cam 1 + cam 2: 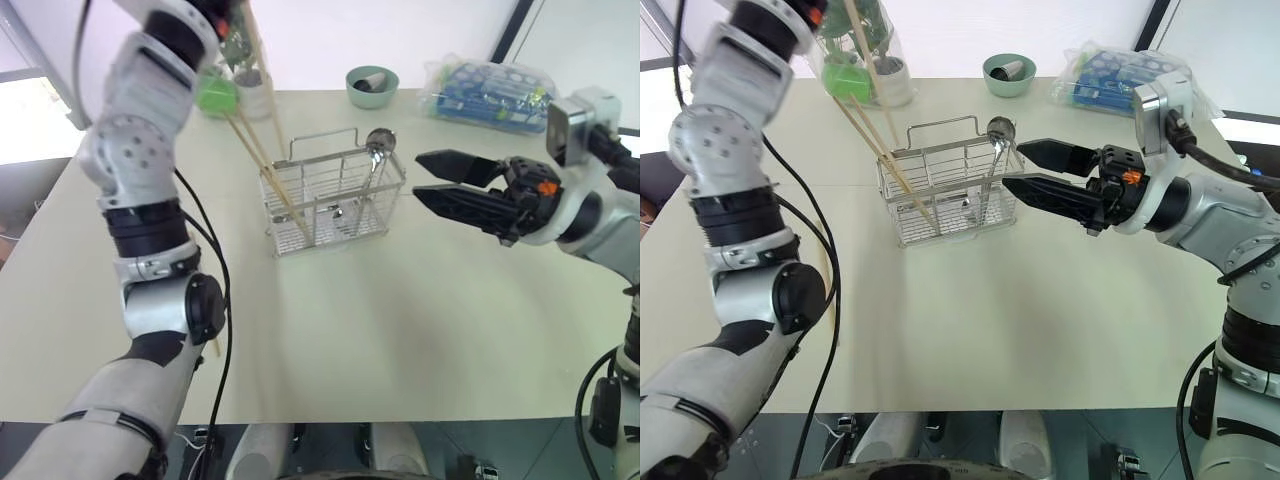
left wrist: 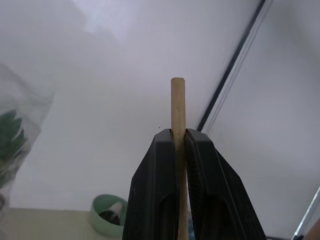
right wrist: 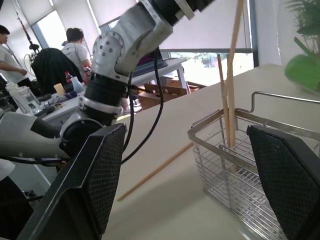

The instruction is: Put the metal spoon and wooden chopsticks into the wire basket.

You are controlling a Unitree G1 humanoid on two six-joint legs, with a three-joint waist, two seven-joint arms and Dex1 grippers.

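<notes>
1 chopstick (image 3: 159, 170) lies loose on the worktop (image 1: 380, 330) near the left arm, apart from the wire basket (image 1: 335, 200), so by my reading the task is mostly done with at least that stick left to fetch. Further out on the right, the right pincer (image 1: 432, 177) hovers just beside the basket with its jaws spread wide and nothing between them. The basket stands mid-worktop; the metal spoon (image 1: 377, 148) is already in it, handle down and round bowl poking above the rim at the right end. At the left end the wooden chopsticks (image 1: 262, 160) lean in, lower tips inside the grid, upper ends rising toward the raised left arm. High above and beyond, the left pincer (image 2: 180, 137) is clamped tight on the top of 1 wooden stick, which I judge is being lowered into the basket and not yet released. Farthest back sit a green bowl (image 1: 372, 86) and a plastic-wrapped packet (image 1: 487, 92).
</notes>
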